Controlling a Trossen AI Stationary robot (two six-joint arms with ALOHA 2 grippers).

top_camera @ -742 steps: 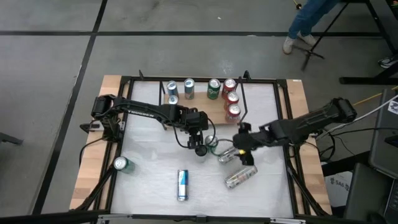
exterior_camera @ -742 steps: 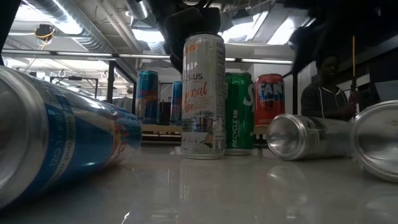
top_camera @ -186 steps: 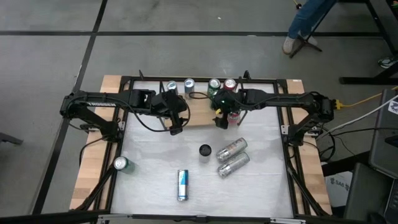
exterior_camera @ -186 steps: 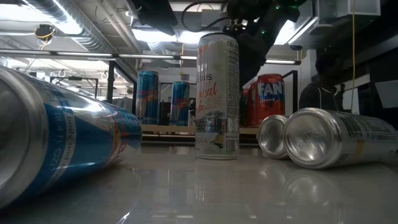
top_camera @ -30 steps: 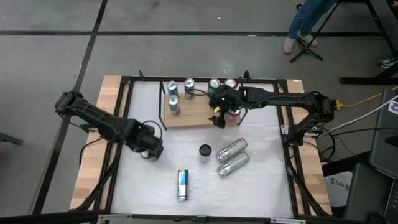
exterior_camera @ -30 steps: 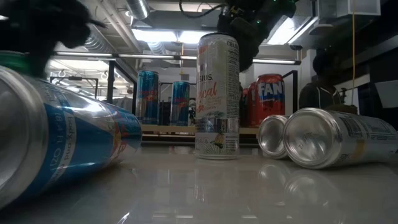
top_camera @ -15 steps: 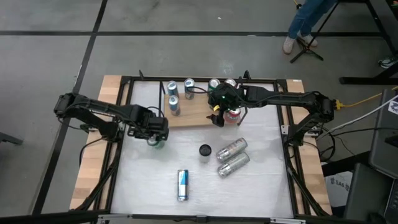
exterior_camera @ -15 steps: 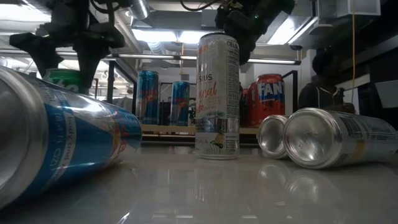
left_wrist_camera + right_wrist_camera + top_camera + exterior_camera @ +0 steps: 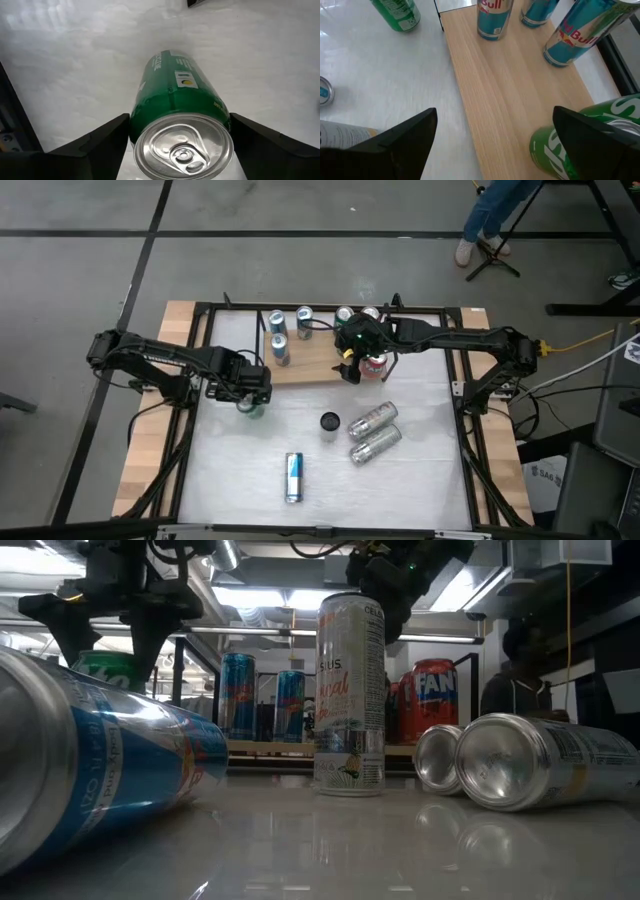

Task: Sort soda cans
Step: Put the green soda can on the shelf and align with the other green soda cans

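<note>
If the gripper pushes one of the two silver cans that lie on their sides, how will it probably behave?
The silver can lies on its side on the smooth white table, so it will probably roll from a sideways push. It touches the second silver can, which may move with it. Whether it is full or empty cannot be seen.

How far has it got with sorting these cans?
Partway. The sorted cans, blue, green and red, stand on the wooden board. The left hand grips a green can above the table; the right hand hovers open over the board. Left on the table: a tall upright can, two silver cans lying down and a blue can on its side.
</note>
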